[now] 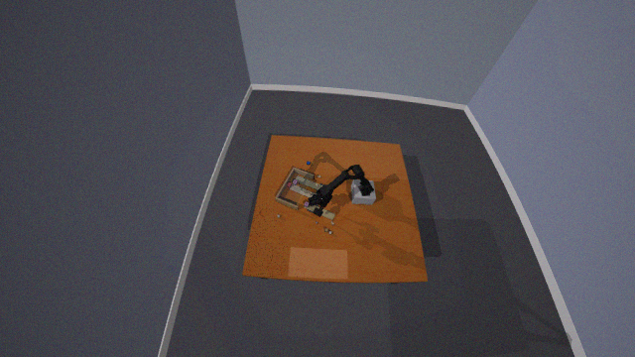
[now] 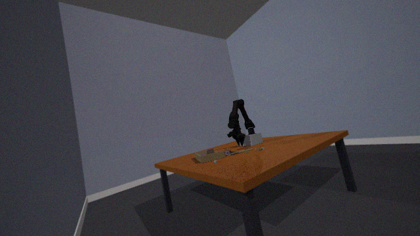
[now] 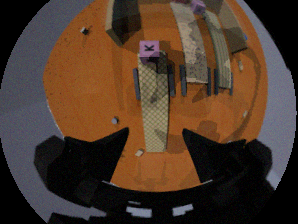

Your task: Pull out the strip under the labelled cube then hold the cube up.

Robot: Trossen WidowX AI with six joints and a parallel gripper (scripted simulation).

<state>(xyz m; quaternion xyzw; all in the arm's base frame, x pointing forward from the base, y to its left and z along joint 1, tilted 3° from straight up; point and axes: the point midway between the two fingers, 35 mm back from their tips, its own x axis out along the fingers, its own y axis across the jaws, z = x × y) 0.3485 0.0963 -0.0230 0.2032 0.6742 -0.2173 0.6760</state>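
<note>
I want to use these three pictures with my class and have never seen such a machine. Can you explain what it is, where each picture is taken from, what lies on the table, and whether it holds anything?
The black machine is a robot arm on a grey base, standing on an orange table. One picture looks down from the ceiling, one from across the room, and the round one from a camera on the arm's wrist. At the arm's end is a gripper, two fingers that pinch; here they are spread apart and hold nothing. On the table lie a shallow wooden tray and several pale strips. The nearest strip carries a purple cube marked with the letter K. Small bits lie scattered around.
</note>
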